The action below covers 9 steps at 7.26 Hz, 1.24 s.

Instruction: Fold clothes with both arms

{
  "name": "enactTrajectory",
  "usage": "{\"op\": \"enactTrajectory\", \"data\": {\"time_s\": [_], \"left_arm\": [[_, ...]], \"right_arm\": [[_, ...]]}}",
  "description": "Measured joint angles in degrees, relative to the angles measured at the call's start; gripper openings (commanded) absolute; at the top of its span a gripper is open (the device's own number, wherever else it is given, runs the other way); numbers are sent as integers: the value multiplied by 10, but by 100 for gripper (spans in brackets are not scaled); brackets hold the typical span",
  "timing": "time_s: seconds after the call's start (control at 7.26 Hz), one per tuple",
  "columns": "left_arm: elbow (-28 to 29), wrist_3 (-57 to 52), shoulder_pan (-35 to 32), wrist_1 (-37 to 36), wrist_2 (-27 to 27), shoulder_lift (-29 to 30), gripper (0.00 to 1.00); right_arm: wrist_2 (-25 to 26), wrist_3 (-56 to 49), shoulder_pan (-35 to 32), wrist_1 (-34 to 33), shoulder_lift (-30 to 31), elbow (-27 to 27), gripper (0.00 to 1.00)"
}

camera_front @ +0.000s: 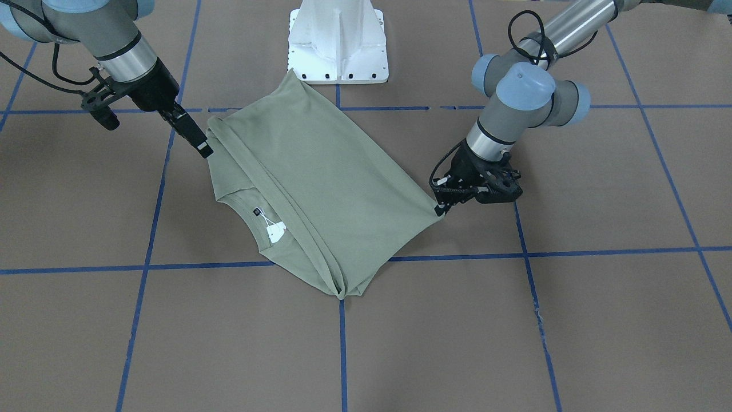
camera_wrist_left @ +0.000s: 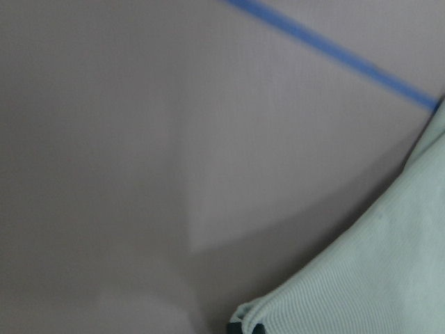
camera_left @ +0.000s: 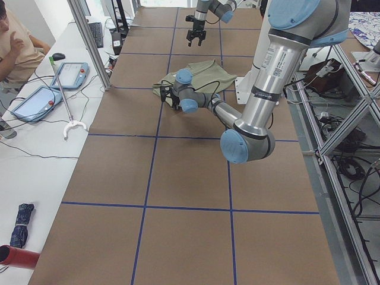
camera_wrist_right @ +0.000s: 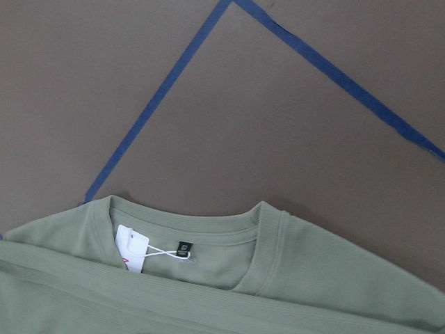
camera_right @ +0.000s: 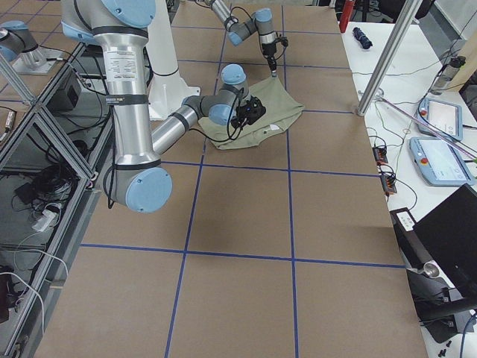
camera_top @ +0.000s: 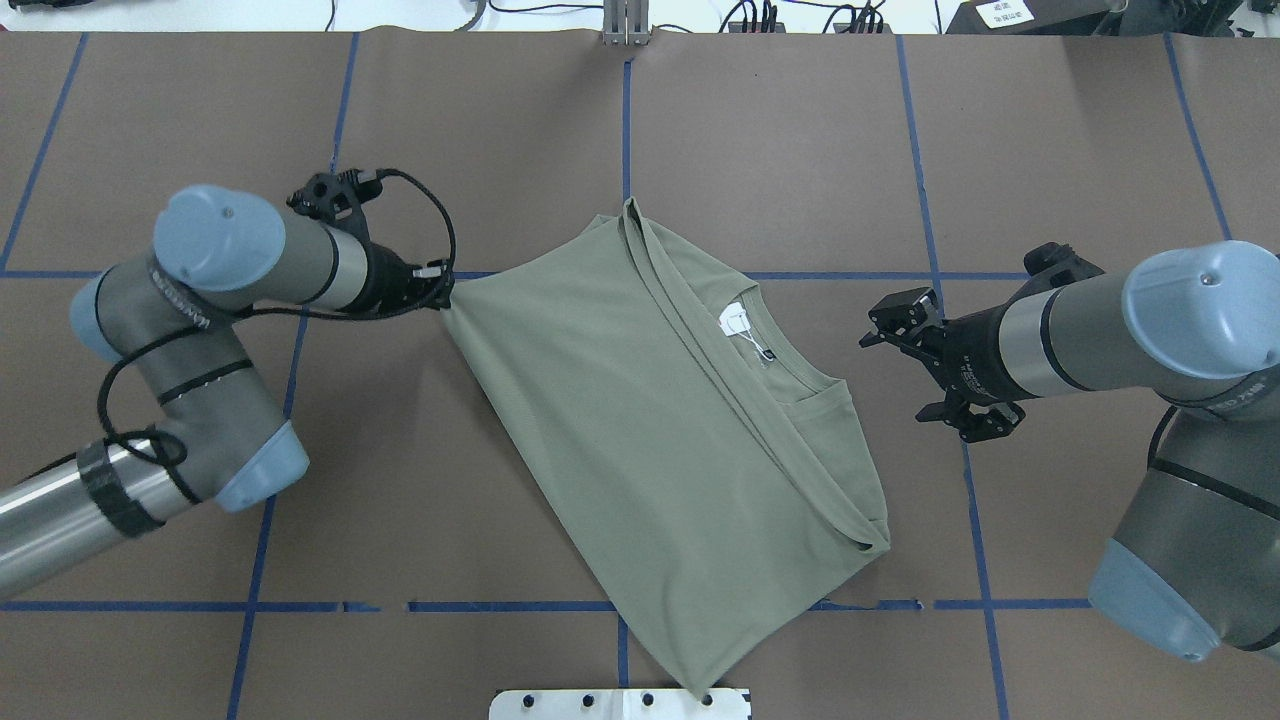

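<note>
At table (camera_top: 800,150) centre, folded shirt (camera_top: 620,420), long axis diagonal, collar (camera_top: 790,372) facing spread right hand (camera_top: 895,375), left hand (camera_top: 445,292) pinching its corner.

L wrist cam's blurry, can't read my left gripper (camera_front: 440,209) tips. At them, shirt (camera_top: 620,440) corner hides the pads; sleeves out of my sight.

Matt ribbed cloth shirt (camera_top: 640,430) on matt brown paper-like table (camera_top: 800,150); white paper tag (camera_top: 735,318); left arm (camera_top: 40,525) shiny metal.

Overhead and front views look down from opposite edges of the table (camera_top: 800,150); side views from its ends; wrist views sit close. All show the shirt (camera_top: 620,400).
</note>
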<state>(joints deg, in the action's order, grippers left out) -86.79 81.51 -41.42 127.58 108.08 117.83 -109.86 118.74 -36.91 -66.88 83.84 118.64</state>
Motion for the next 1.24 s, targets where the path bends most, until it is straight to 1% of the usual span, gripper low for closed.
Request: {"op": "enactTrajectory", "data": {"time_s": [0.14,0.28,0.41,0.55,0.69,0.83,0.96,1.1,1.24], "left_arm": [[65,-15,-37,5,0,63,0],[148,-29,-63,23,-1,133,0],[231,-36,-76,62,-9,190,1],[283,-40,-81,95,-20,218,64],[304,-42,-82,111,-26,227,65],[293,-43,-83,116,-28,219,65],[242,-42,-84,115,-20,186,65],[176,-41,-85,114,4,140,65],[118,-39,-86,114,31,98,65]], "right_arm": [[0,0,1,0,0,-1,100],[0,0,3,0,0,-1,100],[0,0,5,0,0,0,100],[1,0,9,1,0,0,100],[1,0,14,1,-2,0,100],[4,0,24,1,-14,-2,100],[20,0,42,0,-35,-7,100],[52,-2,68,-14,-57,-15,100],[77,-26,100,-64,-93,-25,100]]}}
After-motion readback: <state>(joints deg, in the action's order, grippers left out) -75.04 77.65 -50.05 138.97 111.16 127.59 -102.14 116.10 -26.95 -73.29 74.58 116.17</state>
